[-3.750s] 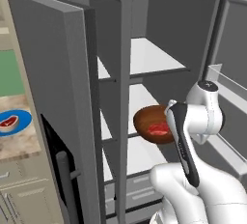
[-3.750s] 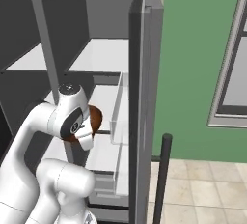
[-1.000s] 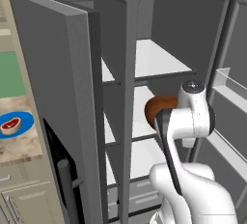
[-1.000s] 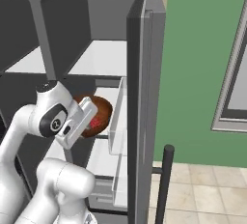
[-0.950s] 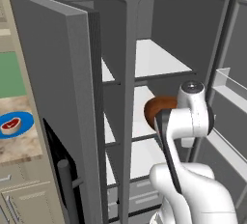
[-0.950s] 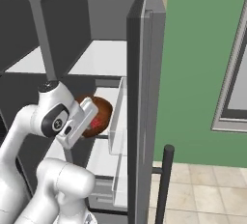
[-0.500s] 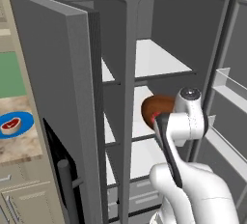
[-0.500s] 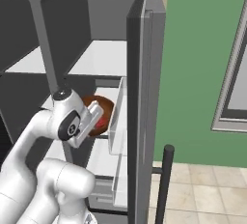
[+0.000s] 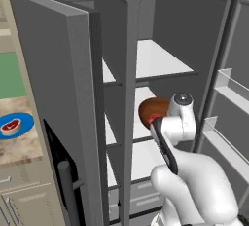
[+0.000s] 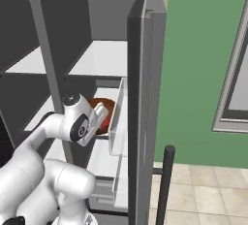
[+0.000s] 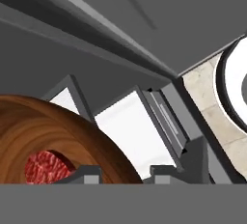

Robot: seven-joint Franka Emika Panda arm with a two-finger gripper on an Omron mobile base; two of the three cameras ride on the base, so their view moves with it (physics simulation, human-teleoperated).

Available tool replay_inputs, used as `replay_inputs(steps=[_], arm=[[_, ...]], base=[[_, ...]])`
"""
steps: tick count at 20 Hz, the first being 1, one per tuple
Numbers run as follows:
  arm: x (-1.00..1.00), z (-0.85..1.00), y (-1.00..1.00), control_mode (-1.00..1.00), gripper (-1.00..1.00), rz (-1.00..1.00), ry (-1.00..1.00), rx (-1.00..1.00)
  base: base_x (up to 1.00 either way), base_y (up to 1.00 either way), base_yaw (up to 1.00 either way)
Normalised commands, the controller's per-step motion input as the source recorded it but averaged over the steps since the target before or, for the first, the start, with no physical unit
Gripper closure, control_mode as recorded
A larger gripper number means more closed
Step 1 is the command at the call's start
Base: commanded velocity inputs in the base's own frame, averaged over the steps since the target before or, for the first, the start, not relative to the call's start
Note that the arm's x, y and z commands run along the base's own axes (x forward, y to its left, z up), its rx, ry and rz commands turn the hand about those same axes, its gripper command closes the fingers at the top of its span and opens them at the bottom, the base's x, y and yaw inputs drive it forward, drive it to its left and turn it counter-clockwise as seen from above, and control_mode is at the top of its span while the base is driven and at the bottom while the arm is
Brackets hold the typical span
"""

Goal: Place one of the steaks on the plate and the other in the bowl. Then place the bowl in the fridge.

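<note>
A: Where do we stand with the task?

B: We judge we are on the last step. One steak [image 9: 10, 125] lies on the blue plate [image 9: 25, 121] out on the counter [image 9: 19, 147], and the other, the bright red steak [image 11: 46, 167], sits inside the brown bowl [image 9: 151, 111].

A: And the bowl itself?

B: We carry it at the gripper [image 11: 124, 172], in the right-hand compartment of the open fridge [image 9: 58, 88], at the height of the middle shelf [image 9: 146, 98]. From the right base view it hangs just inside the door bins [image 10: 117, 117]. We cannot tell whether its base touches the shelf yet.

A: How do the jaws stand?

B: Narrow, pinched on the bowl's rim; in the hand view the tips rise against the wooden wall.

A: So what does the next move call for?

B: We think we must ease the bowl down until it rests flat on the shelf, keeping it level so the steak stays in, then part the jaws and back out without clipping the divider or the door.
</note>
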Motion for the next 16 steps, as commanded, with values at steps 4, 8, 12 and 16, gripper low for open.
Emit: replay_inputs(steps=[4,8,12,16], arm=[[0.62,0.0,0.0,-1.0,1.0,0.0,0.01,0.0],[0.48,-0.06,0.02,-1.0,1.0,0.0,0.0,0.0],[0.31,-0.27,0.03,-1.0,1.0,0.0,0.0,-0.01],[0.14,-0.4,0.03,-1.0,1.0,0.0,-0.02,0.0]], base=[[0.0,0.0,0.0],[0.0,0.0,0.0],[0.0,0.0,0.0],[0.0,0.0,0.0]])
